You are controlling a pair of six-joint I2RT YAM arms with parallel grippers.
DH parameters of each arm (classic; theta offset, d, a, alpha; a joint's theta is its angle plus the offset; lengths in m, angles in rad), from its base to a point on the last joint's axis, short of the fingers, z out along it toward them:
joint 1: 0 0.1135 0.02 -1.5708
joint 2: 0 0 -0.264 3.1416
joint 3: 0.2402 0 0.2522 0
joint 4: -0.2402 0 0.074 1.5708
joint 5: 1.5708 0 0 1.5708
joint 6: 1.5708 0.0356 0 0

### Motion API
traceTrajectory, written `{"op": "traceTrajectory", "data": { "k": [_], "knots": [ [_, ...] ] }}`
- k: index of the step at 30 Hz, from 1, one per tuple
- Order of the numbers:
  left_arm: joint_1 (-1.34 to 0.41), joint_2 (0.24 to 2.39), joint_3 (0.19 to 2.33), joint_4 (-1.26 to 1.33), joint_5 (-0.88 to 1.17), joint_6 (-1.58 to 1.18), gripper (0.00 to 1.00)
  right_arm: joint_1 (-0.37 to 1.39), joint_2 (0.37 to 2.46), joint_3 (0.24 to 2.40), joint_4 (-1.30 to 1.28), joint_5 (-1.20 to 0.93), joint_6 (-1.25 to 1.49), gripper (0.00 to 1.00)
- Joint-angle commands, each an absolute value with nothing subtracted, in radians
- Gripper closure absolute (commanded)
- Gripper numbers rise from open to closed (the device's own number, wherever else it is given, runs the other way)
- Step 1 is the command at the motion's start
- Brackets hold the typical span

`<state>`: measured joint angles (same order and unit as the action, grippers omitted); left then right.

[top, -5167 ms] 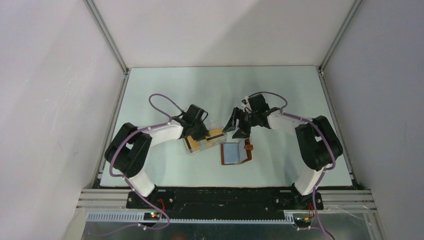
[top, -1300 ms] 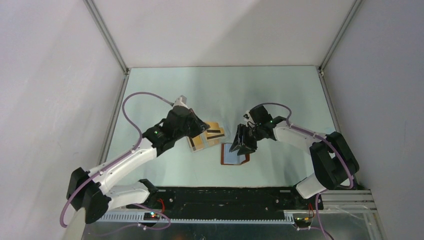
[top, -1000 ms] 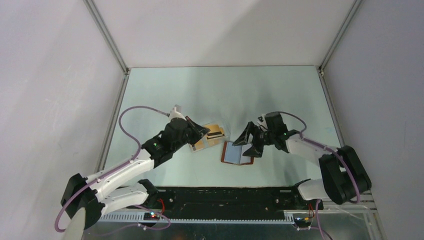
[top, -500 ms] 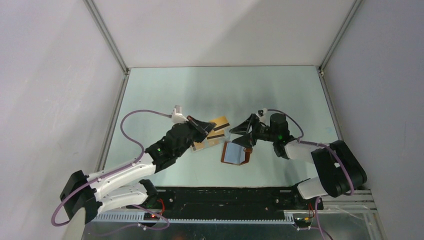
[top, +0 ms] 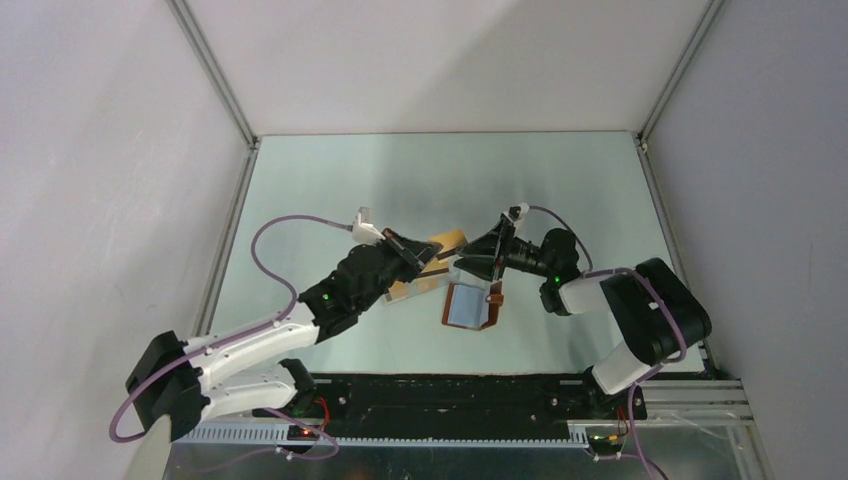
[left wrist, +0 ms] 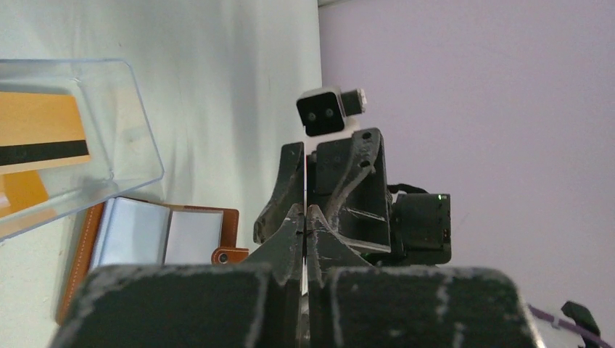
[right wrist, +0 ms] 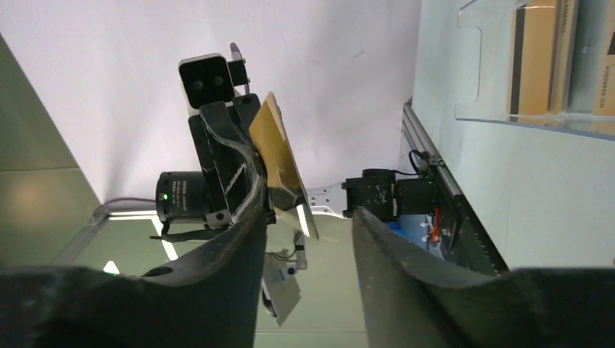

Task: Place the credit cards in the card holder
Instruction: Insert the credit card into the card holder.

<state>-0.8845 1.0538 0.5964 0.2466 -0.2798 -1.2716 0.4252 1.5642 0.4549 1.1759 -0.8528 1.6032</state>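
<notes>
My left gripper (top: 424,256) is shut on one orange-gold credit card (top: 449,240) and holds it in the air above the table. In the left wrist view that gripper (left wrist: 305,214) pinches the card edge-on. My right gripper (top: 476,256) faces it head-on with its jaws open. The card's (right wrist: 278,156) free end reaches in between the jaws of the right gripper (right wrist: 310,214), close to one finger. The brown card holder (top: 467,306) lies open on the table below them, its grey-blue pockets (left wrist: 156,232) facing up. More credit cards (left wrist: 36,138) lie in a clear box.
The clear plastic box (top: 408,289) sits just left of the card holder, under my left wrist; its wall (right wrist: 500,87) shows in the right wrist view. Grey enclosure walls (top: 110,200) stand on both sides. The arm bases and rail (top: 450,395) lie at the near edge.
My right gripper has risen from over the card holder and turned to face the left one, its jaws narrowing. The left gripper has carried the card rightward to meet it.
</notes>
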Motion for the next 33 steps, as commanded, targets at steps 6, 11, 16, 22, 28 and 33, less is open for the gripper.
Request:
{"op": "traceTrajectory", "data": {
  "k": [6,11,16,22,28,33],
  "knots": [
    [-0.897,1.11,0.676,0.311,-0.205,-1.219,1.0,0.403,1.621,0.506,1.406,-0.885,1.701,0.72],
    [-0.899,1.109,0.675,0.312,-0.201,-1.219,1.0,0.388,1.589,0.506,1.378,-0.879,1.677,0.94],
    [-0.904,1.114,0.675,0.315,-0.191,-1.218,1.0,0.387,1.586,0.506,1.403,-0.866,1.673,1.0],
    [-0.892,1.077,0.654,0.301,-0.205,-1.168,0.36,0.37,1.569,0.506,1.399,-0.933,1.647,1.0],
    [-0.791,0.987,0.605,0.187,-0.118,-1.055,0.24,0.328,1.51,0.517,1.268,-1.129,1.541,1.0],
    [-0.684,1.004,0.649,0.156,0.218,-0.92,0.26,0.319,1.403,0.548,0.869,-1.275,1.259,1.0]
  ]
}}
